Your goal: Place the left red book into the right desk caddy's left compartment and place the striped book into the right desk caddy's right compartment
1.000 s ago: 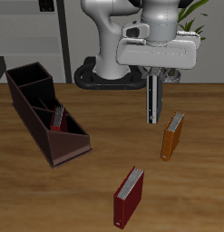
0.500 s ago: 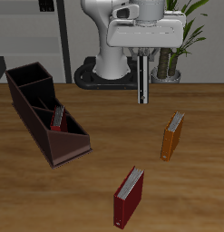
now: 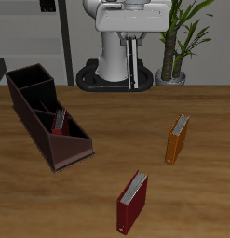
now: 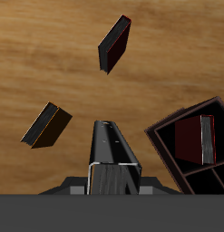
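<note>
Pincer (image 3: 133,65) gripping striped book (image 4: 113,149) — wrist and exterior views

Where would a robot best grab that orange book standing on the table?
By its top edge, coming straight down from above. The orange book stands upright on the table with pale page edges facing up and nothing touching it, so the jaws could likely close across its thin thickness, one on each cover. They hold the striped book now, so that goes first.
</note>
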Motion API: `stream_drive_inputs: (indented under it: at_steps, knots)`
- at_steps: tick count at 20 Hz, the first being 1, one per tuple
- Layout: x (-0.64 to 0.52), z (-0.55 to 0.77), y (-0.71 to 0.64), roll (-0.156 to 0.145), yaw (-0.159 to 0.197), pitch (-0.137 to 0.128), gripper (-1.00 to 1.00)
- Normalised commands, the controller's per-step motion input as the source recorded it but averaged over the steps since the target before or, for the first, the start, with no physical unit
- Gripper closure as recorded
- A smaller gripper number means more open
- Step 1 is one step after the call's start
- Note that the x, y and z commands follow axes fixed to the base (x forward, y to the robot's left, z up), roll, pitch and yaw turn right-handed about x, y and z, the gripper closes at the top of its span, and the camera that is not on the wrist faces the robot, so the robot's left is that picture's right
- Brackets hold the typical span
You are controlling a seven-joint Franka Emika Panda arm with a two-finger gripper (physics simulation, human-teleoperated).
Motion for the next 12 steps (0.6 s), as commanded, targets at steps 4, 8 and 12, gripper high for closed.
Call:
stream_drive_inputs:
  at_steps: [4,8,12]
  knots:
    - [-0.49,-0.09,-0.51,-0.057,0.031,-0.004,1.0]
    - [-0.32,-0.22,-0.32,-0.013,0.029,-0.009,1.0]
    - [-0.46,-0.2,-0.36,-0.033,0.004,0.008,1.0]
